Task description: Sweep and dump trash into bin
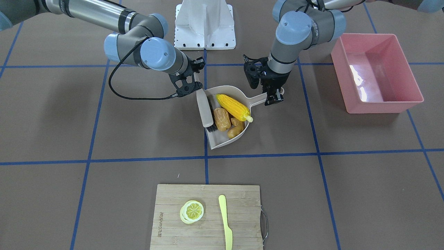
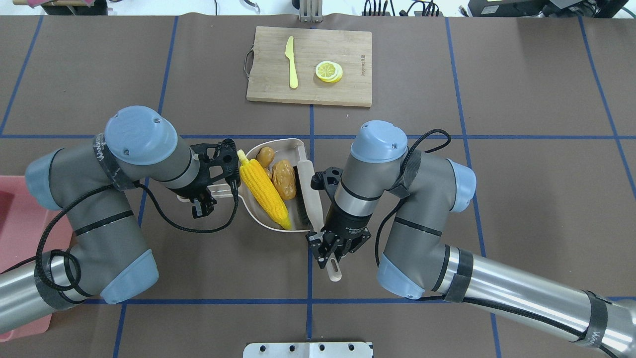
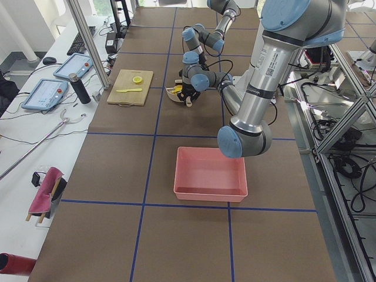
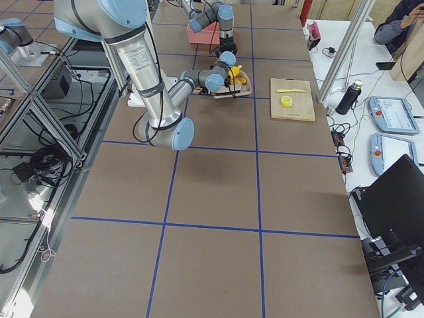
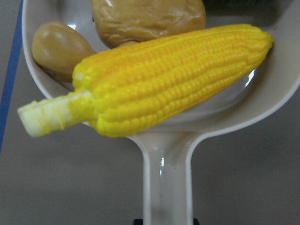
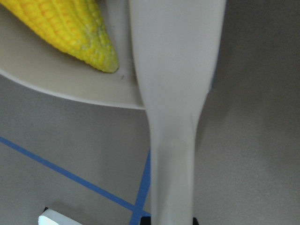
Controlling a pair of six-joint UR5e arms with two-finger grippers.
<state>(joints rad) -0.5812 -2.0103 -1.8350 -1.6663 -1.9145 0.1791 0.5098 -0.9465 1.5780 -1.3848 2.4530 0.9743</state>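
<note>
Seen from the front-facing camera, the beige dustpan (image 1: 218,142) sits near the middle of the brown table (image 1: 69,121), with its handle pointing toward 2 o'clock. The left gripper (image 1: 274,96) is clamped on that handle, fingers tight against it. All three pieces of trash lie inside the pan. The yellow corn cob (image 1: 234,107) lies slantwise along the 3 o'clock side, its pale stub toward 4 o'clock. The brown potato (image 1: 222,119) touches the cob at the cob's 8 o'clock. The tan ginger root (image 1: 235,127) is pressed against the potato at the potato's 4 o'clock. The right gripper (image 2: 329,252) grasps the handle of the beige brush (image 1: 204,109), which lies along the pan's 9 o'clock edge with its dark bristles beside the potato. The pink bin (image 1: 381,104) stands well apart at 2 o'clock from the pan, with nothing visible inside it. At 6 o'clock lies a wooden cutting board (image 1: 173,201) carrying a lemon slice (image 1: 192,211) and a pale yellow knife (image 1: 225,218).
</note>
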